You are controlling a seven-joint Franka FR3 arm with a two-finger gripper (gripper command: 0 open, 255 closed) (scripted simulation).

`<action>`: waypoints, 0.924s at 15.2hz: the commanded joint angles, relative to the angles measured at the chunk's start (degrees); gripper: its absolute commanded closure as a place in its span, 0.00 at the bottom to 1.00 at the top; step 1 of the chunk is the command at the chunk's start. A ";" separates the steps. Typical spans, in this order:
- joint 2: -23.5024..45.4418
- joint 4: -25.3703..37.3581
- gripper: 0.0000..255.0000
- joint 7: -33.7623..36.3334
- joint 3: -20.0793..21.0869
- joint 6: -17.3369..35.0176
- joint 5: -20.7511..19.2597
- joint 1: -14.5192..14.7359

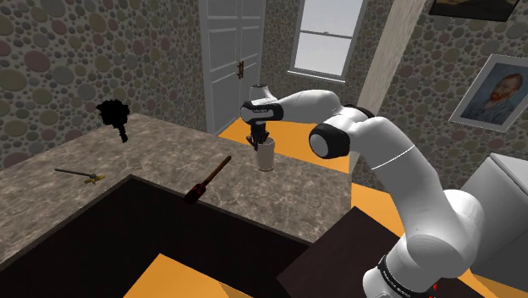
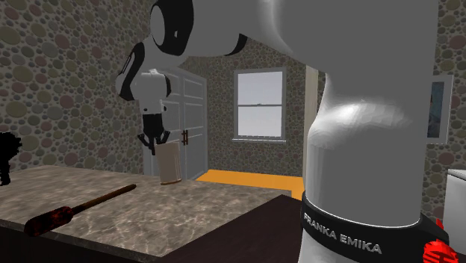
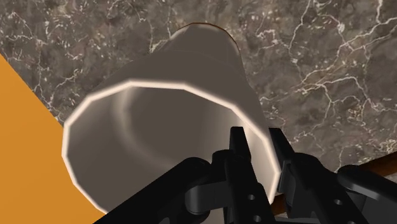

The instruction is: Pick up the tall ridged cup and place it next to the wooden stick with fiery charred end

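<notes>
Pebble-patterned walls and a white door are framing the brown marbled worktop (image 1: 152,148). The tall pale beige faceted cup (image 1: 267,156) is standing upright near the worktop's far edge, well apart from the dark wooden stick with the red charred end (image 1: 209,180). The black end effector (image 3: 259,145) is straddling the rim, one finger inside and one outside, seemingly pinching the wall. I'm judging the cup light, stiff and smooth, so a rim hold may be letting it swing. I'm counting one cup and one stick.
</notes>
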 commanded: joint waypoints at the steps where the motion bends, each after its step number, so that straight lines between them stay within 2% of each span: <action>1: 0.99 0.40 1.00 0.08 0.08 0.67 0.07 -0.05; 14: 7.80 2.66 1.00 0.35 0.63 5.25 0.50 -0.54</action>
